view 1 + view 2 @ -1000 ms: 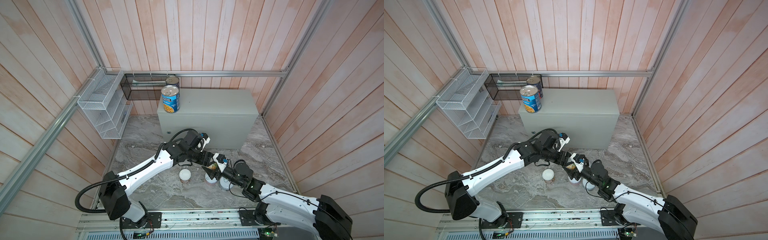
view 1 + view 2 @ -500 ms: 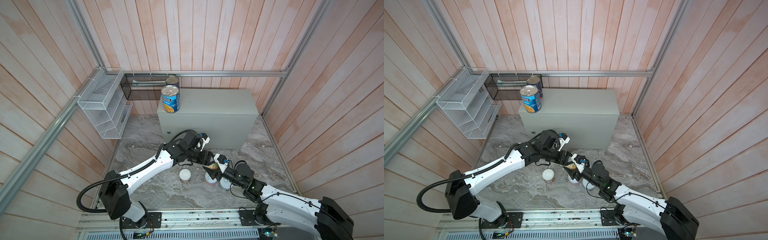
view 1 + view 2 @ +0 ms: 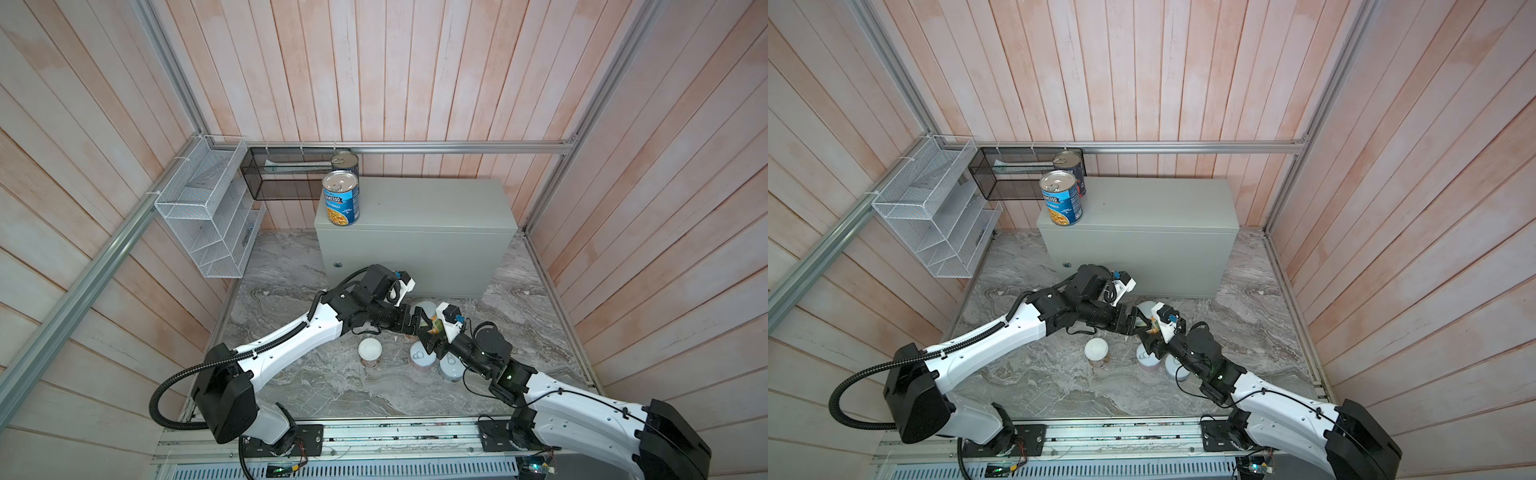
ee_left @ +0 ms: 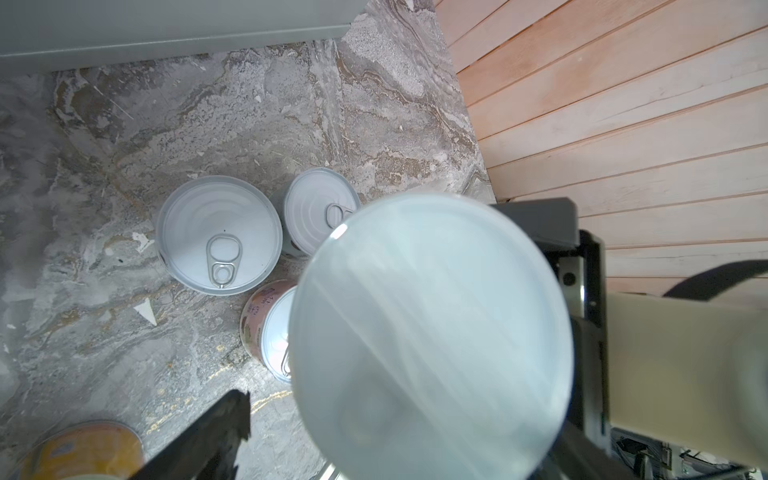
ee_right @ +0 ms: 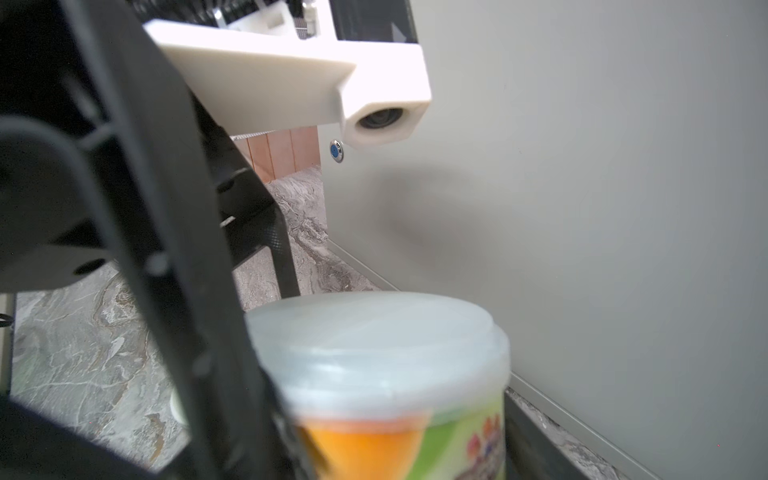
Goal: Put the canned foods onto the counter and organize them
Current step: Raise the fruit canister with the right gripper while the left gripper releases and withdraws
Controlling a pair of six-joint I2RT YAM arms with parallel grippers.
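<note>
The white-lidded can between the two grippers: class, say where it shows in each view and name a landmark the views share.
In a top view: the can is just right of centre, before the grey box.
In a top view: the can is at centre.
Left wrist: the can from above, filling much of the picture.
Right wrist: the can close up, side on.
Shared landmark: the grey box.

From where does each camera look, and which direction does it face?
Both top views: high above the arms, looking down at counter and Progresso can; left arm and right arm show.
Left wrist: above white-lidded can, facing down at pull-tab cans; left finger shows.
Right wrist: low, facing counter's front; right finger against that can, left wrist camera shows.
Shared: all views show that can.
</note>
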